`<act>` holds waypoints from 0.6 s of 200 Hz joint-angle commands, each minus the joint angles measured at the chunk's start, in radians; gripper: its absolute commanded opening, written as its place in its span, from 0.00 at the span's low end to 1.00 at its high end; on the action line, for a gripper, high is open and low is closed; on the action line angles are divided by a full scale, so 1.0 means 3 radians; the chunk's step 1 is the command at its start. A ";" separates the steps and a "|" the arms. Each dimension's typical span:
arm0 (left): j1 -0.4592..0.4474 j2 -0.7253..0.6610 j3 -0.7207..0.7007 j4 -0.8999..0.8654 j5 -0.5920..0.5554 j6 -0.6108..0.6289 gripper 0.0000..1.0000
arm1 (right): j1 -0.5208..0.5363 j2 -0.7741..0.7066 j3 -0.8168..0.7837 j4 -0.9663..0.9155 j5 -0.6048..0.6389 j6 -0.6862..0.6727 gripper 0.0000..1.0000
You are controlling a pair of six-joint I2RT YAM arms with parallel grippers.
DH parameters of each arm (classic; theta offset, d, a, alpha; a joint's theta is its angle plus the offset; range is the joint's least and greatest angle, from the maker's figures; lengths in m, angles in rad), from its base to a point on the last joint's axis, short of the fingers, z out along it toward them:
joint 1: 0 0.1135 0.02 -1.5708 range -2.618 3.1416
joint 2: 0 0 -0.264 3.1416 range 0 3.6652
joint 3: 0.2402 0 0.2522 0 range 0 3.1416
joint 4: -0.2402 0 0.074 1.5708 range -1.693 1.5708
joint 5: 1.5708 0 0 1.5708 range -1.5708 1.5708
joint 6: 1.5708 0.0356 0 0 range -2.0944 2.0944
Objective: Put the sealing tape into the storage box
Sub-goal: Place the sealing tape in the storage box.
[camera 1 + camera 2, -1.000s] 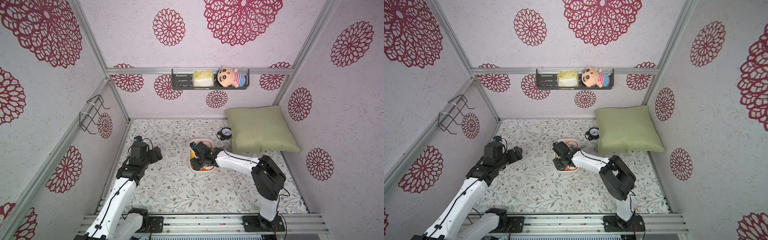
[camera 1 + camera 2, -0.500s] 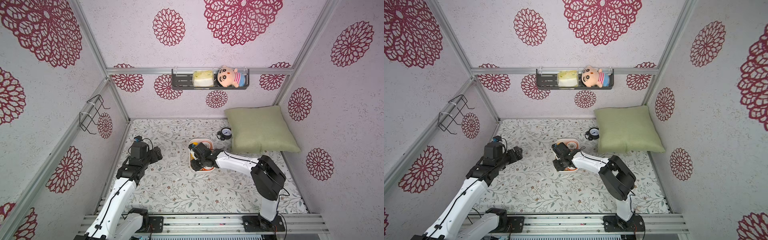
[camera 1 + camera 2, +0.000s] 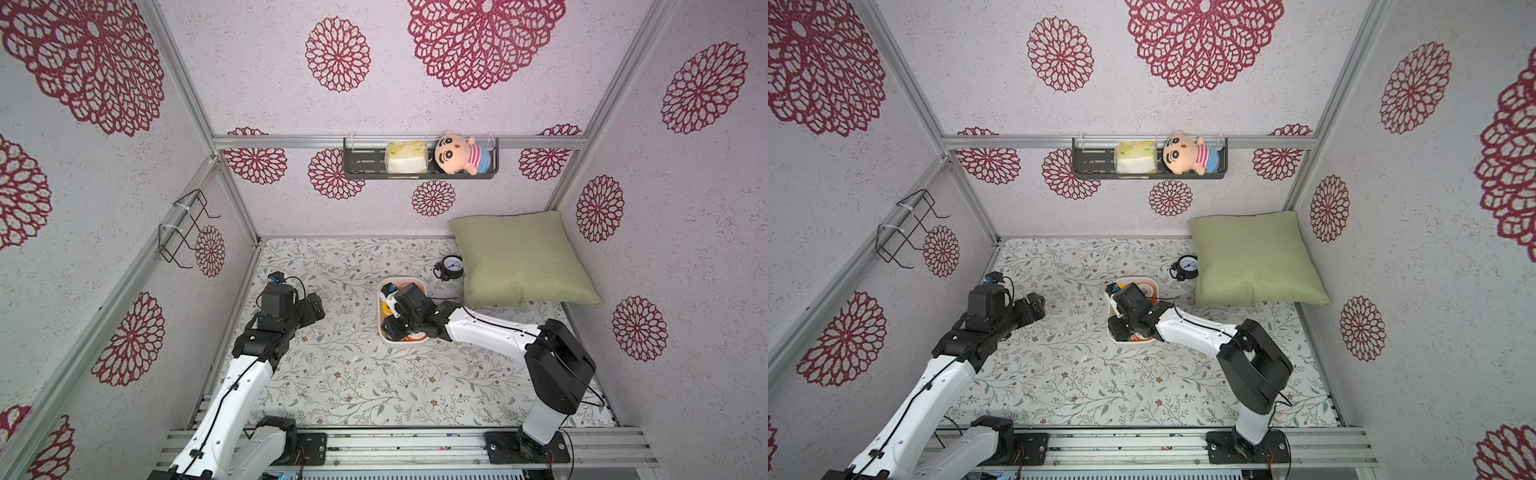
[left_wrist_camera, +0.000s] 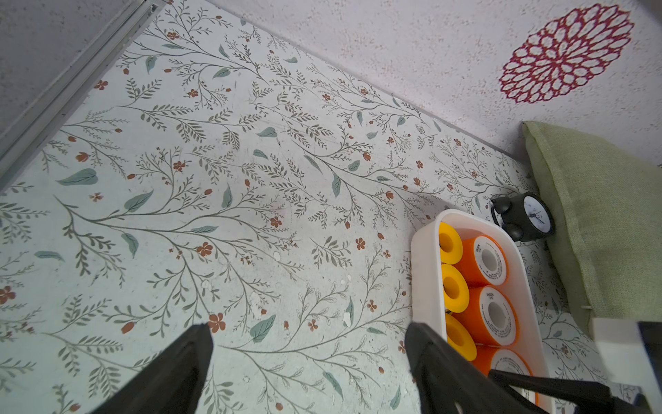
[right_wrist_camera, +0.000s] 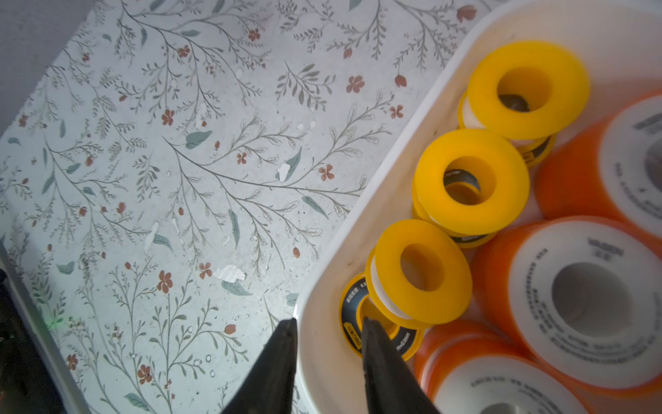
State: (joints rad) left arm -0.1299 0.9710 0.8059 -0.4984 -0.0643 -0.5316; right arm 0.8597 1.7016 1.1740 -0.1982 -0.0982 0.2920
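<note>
Over the floral table: right gripper at the storage box, left gripper well apart.
Both top views show you that layout. Your left wrist view shows its jaws spread wide, gripping nothing. Your right wrist view shows narrow jaws straddling the box's wall, one finger inside beside a black-faced spool; the sealing tape lies in the box.

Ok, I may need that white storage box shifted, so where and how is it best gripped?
Take the storage box by its thin upright wall at the rim, coming down from above, one finger inside, one outside. Its walls are smooth and handleless, the top open. The right gripper straddles the wall near a corner, beside the yellow spools.
</note>
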 commanded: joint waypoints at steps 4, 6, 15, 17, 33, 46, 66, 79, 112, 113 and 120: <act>0.0037 0.0025 0.0029 0.0061 0.0010 0.0022 0.92 | -0.0080 -0.0277 -0.0109 0.0266 0.0079 0.0145 0.37; 0.0035 0.0025 0.0029 0.0061 0.0008 0.0023 0.92 | -0.0088 -0.0285 -0.0117 0.0270 0.0098 0.0156 0.37; 0.0034 0.0026 0.0029 0.0063 0.0010 0.0022 0.92 | -0.0108 -0.0308 -0.0144 0.0277 0.0166 0.0177 0.36; 0.0034 0.0028 0.0029 0.0064 0.0007 0.0020 0.92 | -0.0112 -0.0308 -0.0148 0.0277 0.0178 0.0180 0.36; 0.0034 0.0035 0.0029 0.0066 0.0014 0.0023 0.92 | -0.0125 -0.0247 -0.0101 0.0189 0.0282 0.0174 0.31; 0.0032 0.0036 0.0029 0.0062 0.0015 0.0021 0.92 | -0.0125 -0.0147 -0.0018 0.0102 0.0314 0.0153 0.22; 0.0032 0.0031 0.0034 0.0056 0.0010 0.0023 0.92 | -0.0123 0.0011 0.0085 0.0039 0.0297 0.0141 0.09; 0.0034 0.0026 0.0034 0.0053 0.0008 0.0023 0.92 | -0.0120 0.0109 0.0159 -0.0010 0.0315 0.0142 0.05; 0.0034 0.0031 0.0035 0.0051 0.0009 0.0024 0.92 | -0.0120 0.0259 0.0253 -0.0013 0.0349 0.0151 0.01; 0.0034 0.0031 0.0034 0.0054 0.0009 0.0023 0.92 | -0.0120 0.0264 0.0254 -0.0011 0.0351 0.0152 0.01; 0.0034 0.0031 0.0034 0.0053 0.0010 0.0023 0.92 | -0.0120 0.0288 0.0270 -0.0016 0.0365 0.0152 0.00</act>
State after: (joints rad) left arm -0.1299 0.9771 0.8059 -0.4984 -0.0635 -0.5316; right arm 0.8265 1.7813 1.2194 -0.1856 -0.0216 0.3340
